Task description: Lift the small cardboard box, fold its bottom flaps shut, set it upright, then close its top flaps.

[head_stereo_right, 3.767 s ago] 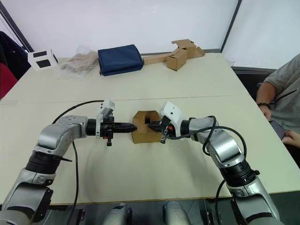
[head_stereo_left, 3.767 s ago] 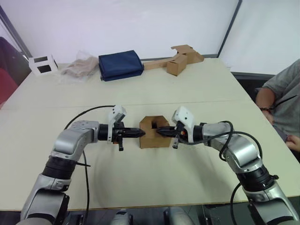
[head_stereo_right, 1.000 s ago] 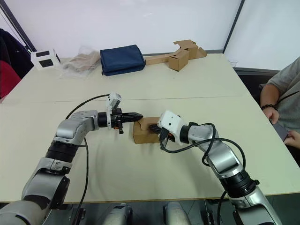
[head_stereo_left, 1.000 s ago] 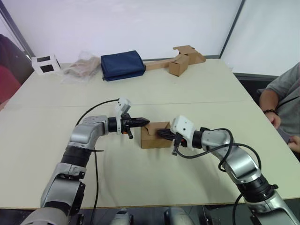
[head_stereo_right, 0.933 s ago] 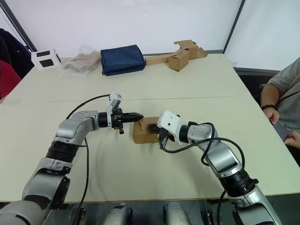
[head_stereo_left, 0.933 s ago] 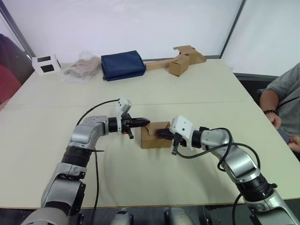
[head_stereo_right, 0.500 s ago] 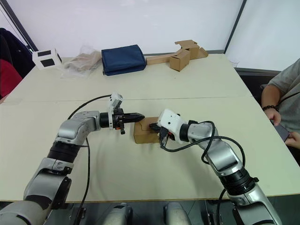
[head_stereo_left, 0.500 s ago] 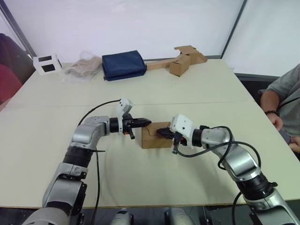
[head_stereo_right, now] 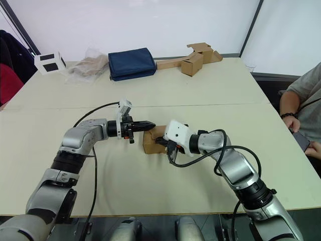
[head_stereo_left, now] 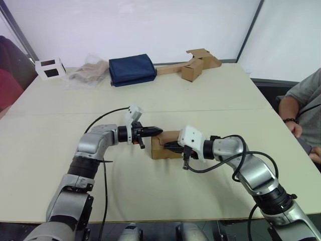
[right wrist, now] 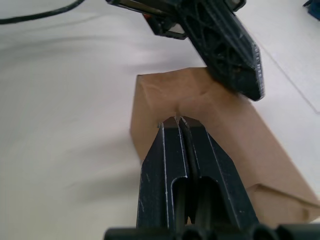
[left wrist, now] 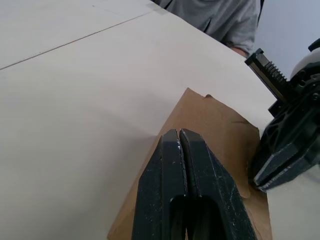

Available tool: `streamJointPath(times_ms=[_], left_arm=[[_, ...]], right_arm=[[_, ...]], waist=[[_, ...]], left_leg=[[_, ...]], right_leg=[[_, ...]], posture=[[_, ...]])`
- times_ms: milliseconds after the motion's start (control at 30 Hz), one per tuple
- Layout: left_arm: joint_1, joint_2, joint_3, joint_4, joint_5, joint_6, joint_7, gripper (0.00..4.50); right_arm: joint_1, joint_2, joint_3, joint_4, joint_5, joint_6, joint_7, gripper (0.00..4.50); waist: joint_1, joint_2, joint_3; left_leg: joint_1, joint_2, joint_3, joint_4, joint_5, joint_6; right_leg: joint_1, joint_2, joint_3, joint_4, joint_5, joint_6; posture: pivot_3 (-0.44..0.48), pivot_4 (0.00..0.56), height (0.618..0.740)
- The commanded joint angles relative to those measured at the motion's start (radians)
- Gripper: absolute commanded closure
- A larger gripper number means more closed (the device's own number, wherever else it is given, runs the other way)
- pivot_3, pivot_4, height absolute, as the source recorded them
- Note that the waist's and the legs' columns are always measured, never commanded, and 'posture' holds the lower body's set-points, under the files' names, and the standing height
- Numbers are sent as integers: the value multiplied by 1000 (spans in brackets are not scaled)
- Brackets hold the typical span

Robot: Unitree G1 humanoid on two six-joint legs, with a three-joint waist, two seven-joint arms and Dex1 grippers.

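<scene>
A wide, pale cream table [head_stereo_left: 210, 95] carries everything, and a thin seam runs across it from side to side. The small cardboard box [head_stereo_left: 165, 149] lies on the table just in front of this seam, near the middle. Behind the seam, along the far edge, there are four things: a white cube with dark squares [head_stereo_left: 47, 68], a crumpled clear plastic bag [head_stereo_left: 89, 72] beside it, a folded dark blue cloth [head_stereo_left: 132, 70], and another brown box joined to a long cardboard strip [head_stereo_left: 193, 65].

Cream worktop [head_stereo_left: 210, 95] crossed by a seam; white wall panels [head_stereo_left: 150, 25] behind its far edge, joined by dark frame posts [head_stereo_left: 249, 30].
</scene>
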Motion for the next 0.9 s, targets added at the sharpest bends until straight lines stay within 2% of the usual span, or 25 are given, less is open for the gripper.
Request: streamJointPath(times_ms=[33, 233, 567, 900], left_arm=[[-14, 0, 20, -37, -19, 11, 0, 4472], [-10, -2, 26, -48, -24, 30, 7, 4472], [-9, 45, 44, -81, -41, 40, -2, 4472], [-6, 19, 27, -68, -23, 25, 14, 4472]], right_arm=[[-13, -7, 8, 12, -31, -18, -2, 4500], [-14, -13, 18, 25, -70, -42, 0, 4500], [-15, -21, -44, -90, 21, 30, 41, 4500], [-35, -12, -40, -58, 9, 18, 18, 4500]], waist=[[0, 0, 0], [0, 0, 0], [-1, 0, 0], [0, 0, 0]], left_leg=[[0, 0, 0, 0, 0, 0], [0, 0, 0, 0, 0, 0], [0, 0, 0, 0, 0, 0], [0, 0, 0, 0, 0, 0]], right_leg=[[0, 0, 0, 0, 0, 0], [0, 0, 0, 0, 0, 0], [0, 0, 0, 0, 0, 0], [0, 0, 0, 0, 0, 0]], posture=[[0, 150, 740], [0, 150, 740], [0, 150, 740], [0, 150, 740]])
